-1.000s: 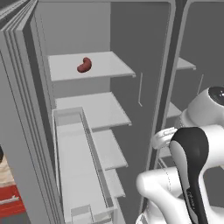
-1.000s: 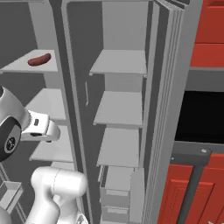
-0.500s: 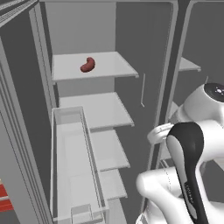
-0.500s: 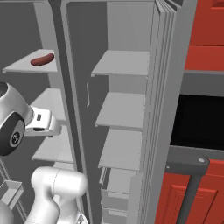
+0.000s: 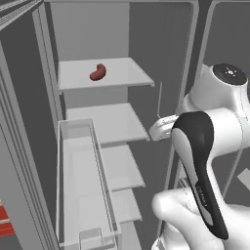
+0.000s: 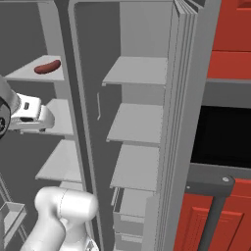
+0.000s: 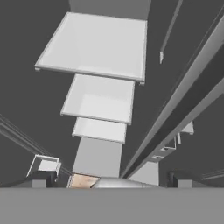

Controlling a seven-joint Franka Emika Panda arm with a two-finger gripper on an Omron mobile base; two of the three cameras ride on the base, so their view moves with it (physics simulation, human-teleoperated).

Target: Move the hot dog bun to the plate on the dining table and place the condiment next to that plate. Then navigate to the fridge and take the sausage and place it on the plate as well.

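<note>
A: Start close in. What sits nearest the base?

B: In the left base view, the white arm with its dark joint fills the lower right, and just beside it hangs a clear, box-shaped plastic door bin [image 5: 80, 183] on the open left door. The bin holds nothing that I can make out.

A: And the two-finger gripper?

B: In the hand view the gripper [image 7: 109, 178] shows two small dark fingertips [image 7: 43, 178] set wide apart at the bottom, with nothing between them, so the pincer is released. It looks down a stack of pale grey shelves.

A: Where is the task's thing?

B: The short, curved reddish-brown sausage [image 5: 97, 72] lies alone on the upper grey shelf [image 5: 122, 73] of the left compartment of the tall grey steel fridge [image 5: 88, 34]. The right base view shows the same sausage [image 6: 47, 66] at upper left, above the arm. The shelves below it are bare.

A: Anything in the way?

B: A grey vertical divider [image 6: 73, 98] stands between the two compartments, and the open right door [image 6: 179, 98] shows edge-on. Nothing lies between the arm and the sausage's shelf.

A: Further off?

B: Red cabinet fronts [image 6: 230, 34] and a black opening [image 6: 220, 132] sit to the right of the fridge. A red strip [image 5: 6, 222] shows at the lower left edge.

A: Any writing?

B: None that I can read.
</note>
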